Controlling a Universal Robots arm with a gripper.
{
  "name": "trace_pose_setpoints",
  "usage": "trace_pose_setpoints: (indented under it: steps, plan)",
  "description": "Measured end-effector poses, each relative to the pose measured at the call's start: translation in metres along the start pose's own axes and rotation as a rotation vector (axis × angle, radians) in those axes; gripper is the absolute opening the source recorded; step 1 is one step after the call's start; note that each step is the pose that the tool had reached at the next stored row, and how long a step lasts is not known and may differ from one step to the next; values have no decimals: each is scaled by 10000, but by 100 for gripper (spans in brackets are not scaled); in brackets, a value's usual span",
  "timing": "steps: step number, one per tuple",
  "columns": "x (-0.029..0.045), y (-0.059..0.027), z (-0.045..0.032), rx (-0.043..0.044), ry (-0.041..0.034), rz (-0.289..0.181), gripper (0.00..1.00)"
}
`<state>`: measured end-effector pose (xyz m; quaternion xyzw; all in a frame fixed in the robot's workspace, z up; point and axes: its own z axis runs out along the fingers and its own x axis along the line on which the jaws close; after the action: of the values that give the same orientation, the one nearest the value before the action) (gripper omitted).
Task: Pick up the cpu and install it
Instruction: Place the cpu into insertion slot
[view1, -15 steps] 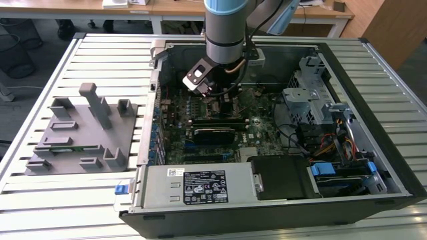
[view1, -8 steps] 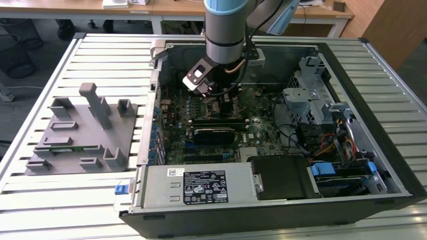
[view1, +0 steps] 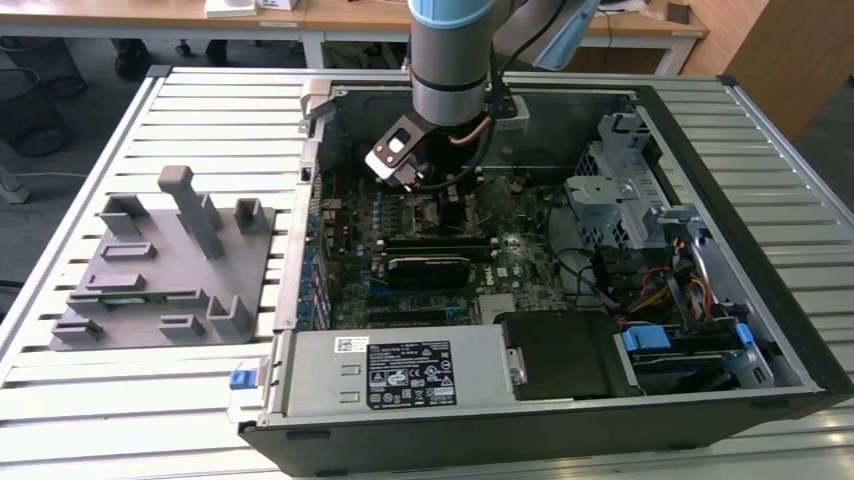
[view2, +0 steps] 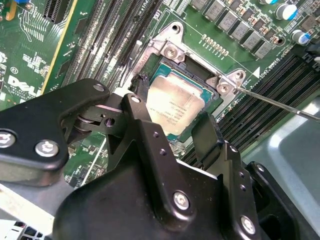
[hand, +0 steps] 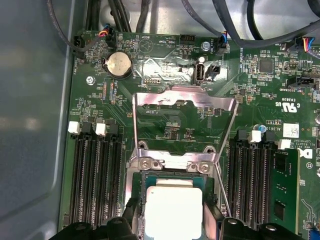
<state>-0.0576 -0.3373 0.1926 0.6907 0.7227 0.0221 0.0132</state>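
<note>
Step in hand: seating. The cpu (view2: 175, 107) lies in the CPU socket (view2: 172, 37) and has been let go.
Claw: the gripper (view2: 171, 102) is open wider than the cpu. One black finger (view2: 141, 97) is at one side and its partner at the other. As far as I can judge, it is merely flanked rather than clamped.
Where the cpu is: inside the socket frame near the middle of the motherboard (hand: 165, 125), between the two banks of memory slots (hand: 92, 175). Its silver lid faces up with the green rim showing all round, and it looks roughly level.
Socket hardware: the metal load plate (hand: 185, 100) is swung back, open, toward the board edge that carries the coin cell (hand: 120, 65). The wire lever (view2: 280, 102) is unlatched and stands off to one side.
What this step calls for: the chip must be flat and square in the frame with no sideways drag, since socket contacts bend easily. That is a judgement, not something seen.
Wider scene: the arm (view1: 454, 60) reaches down into the open computer case (view1: 787, 200) on the slatted table (view1: 80, 400). A grey fixture plate (view1: 147, 290) sits near the table edge on the exterior view's left.
Writing: there is faint print on the cpu lid, white lettering across the motherboard, and a printed sticker on the power supply (view1: 407, 372). I transcribe none of it.
</note>
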Motion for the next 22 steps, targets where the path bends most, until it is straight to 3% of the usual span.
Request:
trace_pose_setpoints:
  steps: [13,22]
  plan:
    - [3,0,-4,3,-14,1,62]
    - [3,3,-76,2,-16,2,62]
